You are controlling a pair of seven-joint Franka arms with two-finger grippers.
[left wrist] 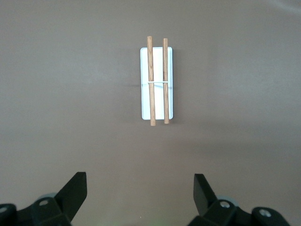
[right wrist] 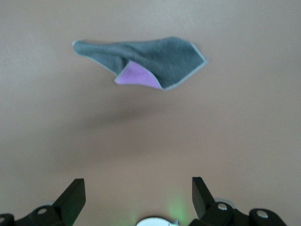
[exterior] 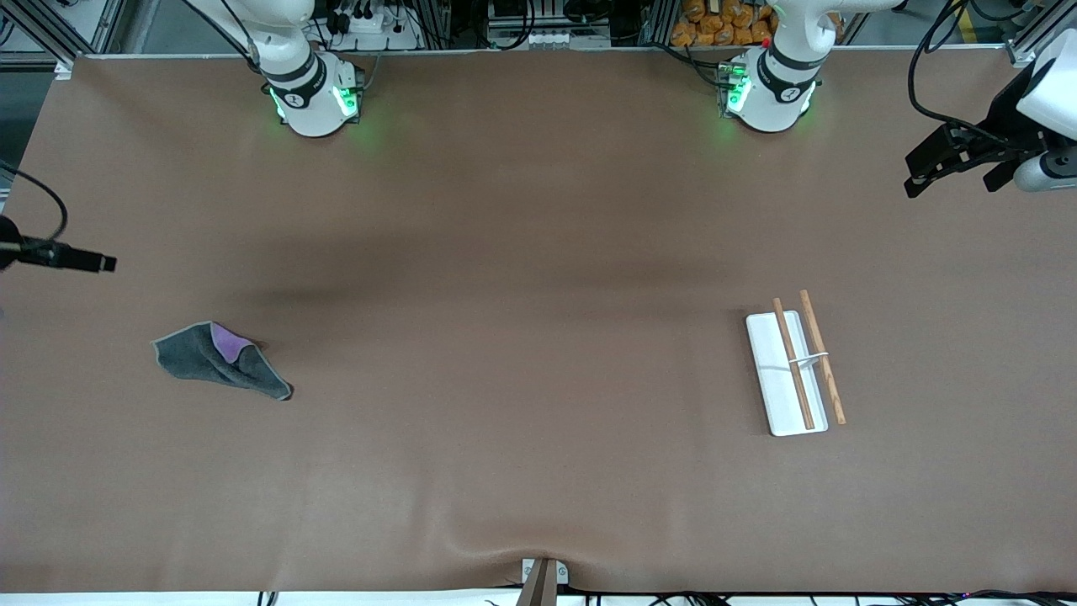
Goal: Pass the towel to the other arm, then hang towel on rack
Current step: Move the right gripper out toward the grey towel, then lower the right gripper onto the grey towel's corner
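The towel (exterior: 220,360) lies crumpled at the lower left of the front frame, toward my right arm's end of the table (exterior: 522,252), dark grey with one corner flipped to show purple. In my right wrist view it sits in the upper middle (right wrist: 141,63), flat on the table and untouched. My right claw (right wrist: 136,200) hangs released above the table short of the cloth, its two dark fingers (right wrist: 70,200) spread wide with nothing between them; in the front view only a dark tip of it shows at the left edge (exterior: 80,258).

I judge that the first step, picking up the towel, has not begun. The next move calls for me to bring the right claw down over the cloth, probably at the raised fold beside the purple corner, and pinch enough fabric to lift it clear for the hand-over.

The rack (exterior: 795,370) stands at the right of the front frame, well apart from the towel, toward my left arm's end of the table. Its white base carries two brown rods joined by a white bracket, and nothing hangs on it or lies in it. My left wrist view shows it bare in the upper middle (left wrist: 157,82). My left claw (left wrist: 140,197) waits over the table, released and empty, seen at the upper right of the front frame (exterior: 951,160).
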